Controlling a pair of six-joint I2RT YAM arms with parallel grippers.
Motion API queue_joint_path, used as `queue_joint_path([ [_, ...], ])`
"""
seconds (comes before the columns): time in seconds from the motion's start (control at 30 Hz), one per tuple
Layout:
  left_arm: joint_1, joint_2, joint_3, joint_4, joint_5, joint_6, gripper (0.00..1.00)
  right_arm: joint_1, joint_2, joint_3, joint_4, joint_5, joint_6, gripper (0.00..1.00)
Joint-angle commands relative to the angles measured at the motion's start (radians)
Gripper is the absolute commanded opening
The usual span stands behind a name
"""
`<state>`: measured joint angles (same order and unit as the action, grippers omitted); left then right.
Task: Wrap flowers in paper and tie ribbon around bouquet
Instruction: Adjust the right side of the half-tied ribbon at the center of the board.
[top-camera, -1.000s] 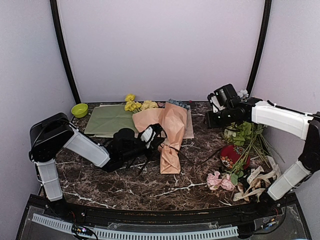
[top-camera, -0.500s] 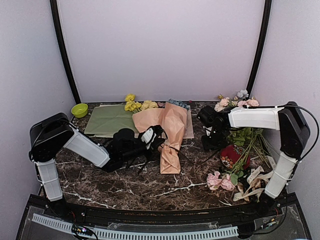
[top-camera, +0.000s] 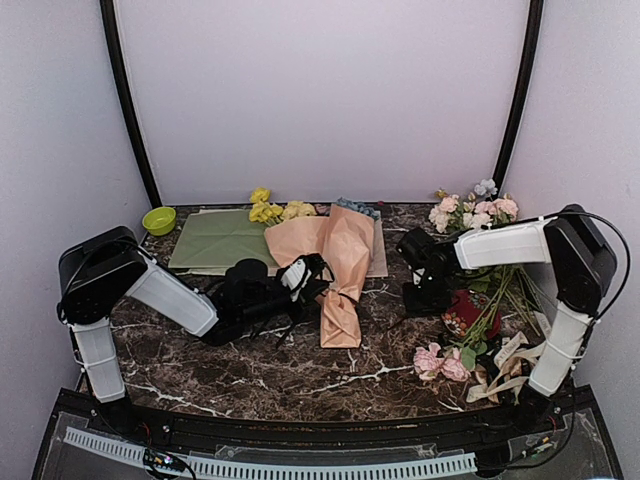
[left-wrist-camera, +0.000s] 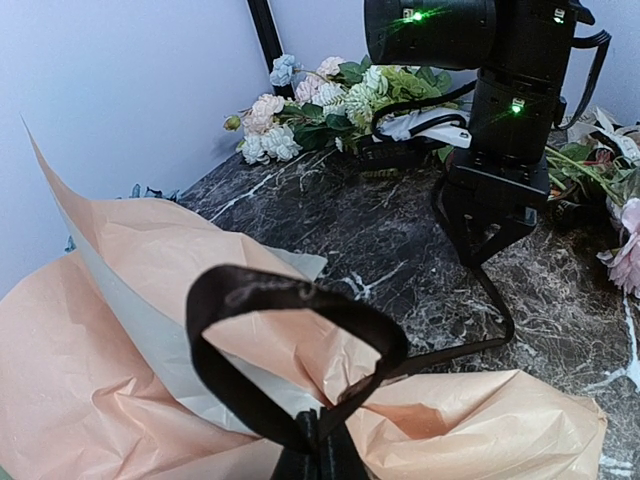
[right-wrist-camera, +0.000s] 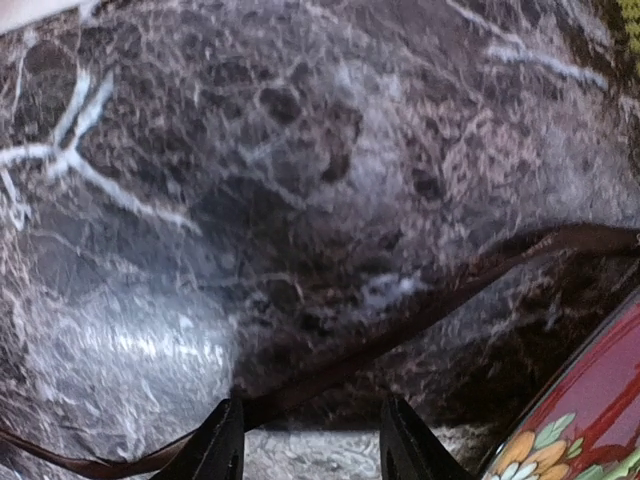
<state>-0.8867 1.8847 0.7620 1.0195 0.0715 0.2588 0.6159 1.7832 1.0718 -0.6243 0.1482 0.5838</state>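
The bouquet (top-camera: 340, 262) lies mid-table as a peach-pink paper (left-wrist-camera: 120, 330) cone, with yellow flowers (top-camera: 268, 210) and a blue head (top-camera: 358, 207) at its far end. My left gripper (top-camera: 308, 277) sits at the cone's narrow waist, shut on the dark ribbon (left-wrist-camera: 230, 290), which stands up in a loop above the fingers (left-wrist-camera: 320, 458). From the loop the ribbon trails right across the marble to my right gripper (top-camera: 420, 297). That gripper (right-wrist-camera: 312, 442) points down at the table, open. The ribbon (right-wrist-camera: 400, 330) runs slantwise just beyond its fingertips (right-wrist-camera: 222, 445).
A green sheet (top-camera: 215, 238) and a green bowl (top-camera: 159, 220) lie at the back left. Pink and white roses (top-camera: 470, 212), leafy stems, a red tin (top-camera: 462, 312), a loose pink bloom (top-camera: 440, 362) and cream ribbons (top-camera: 515, 365) crowd the right side.
My right arm has moved towards the front and come down to the table over the ribbon. The left arm has kept its hold and barely moved.
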Motion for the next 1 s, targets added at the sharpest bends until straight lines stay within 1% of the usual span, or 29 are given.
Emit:
queue_joint_path([
  [0.0,-0.006,-0.047,-0.01,0.003,0.006,0.005,0.0,-0.029,0.086,0.012,0.069,-0.028,-0.029,0.45],
  [0.13,-0.006,-0.044,-0.006,0.0,0.005,0.011,0.0,-0.035,0.143,0.072,0.107,-0.038,-0.131,0.35],
  [0.23,-0.007,-0.045,-0.003,-0.005,0.002,0.011,0.0,-0.023,0.195,0.162,0.104,-0.081,-0.227,0.35],
  [0.37,-0.008,-0.048,0.0,-0.021,0.0,0.014,0.0,-0.006,0.189,0.223,0.039,-0.036,-0.295,0.36],
  [0.5,-0.008,-0.047,0.002,-0.026,-0.001,0.014,0.0,-0.049,0.083,0.195,0.004,0.033,-0.279,0.36],
  [0.57,-0.008,-0.043,0.005,-0.03,0.001,0.015,0.0,-0.079,0.027,0.178,0.002,0.027,-0.262,0.4],
  [0.67,-0.008,-0.044,0.009,-0.038,-0.001,0.013,0.0,-0.129,-0.006,0.161,0.022,-0.016,-0.238,0.47],
  [0.73,-0.008,-0.045,0.011,-0.041,0.002,0.014,0.0,-0.182,0.002,0.162,0.046,-0.049,-0.189,0.5],
  [0.8,-0.008,-0.047,0.009,-0.044,0.002,0.015,0.0,-0.226,0.021,0.169,0.088,-0.065,-0.156,0.51],
  [0.87,-0.009,-0.048,0.008,-0.046,-0.001,0.017,0.0,-0.238,0.042,0.182,0.143,-0.008,-0.148,0.51],
  [0.9,-0.009,-0.05,0.008,-0.047,-0.002,0.017,0.0,-0.239,0.057,0.197,0.145,0.031,-0.149,0.51],
  [0.97,-0.01,-0.051,0.005,-0.048,-0.004,0.018,0.0,-0.238,0.099,0.241,0.129,0.052,-0.181,0.51],
])
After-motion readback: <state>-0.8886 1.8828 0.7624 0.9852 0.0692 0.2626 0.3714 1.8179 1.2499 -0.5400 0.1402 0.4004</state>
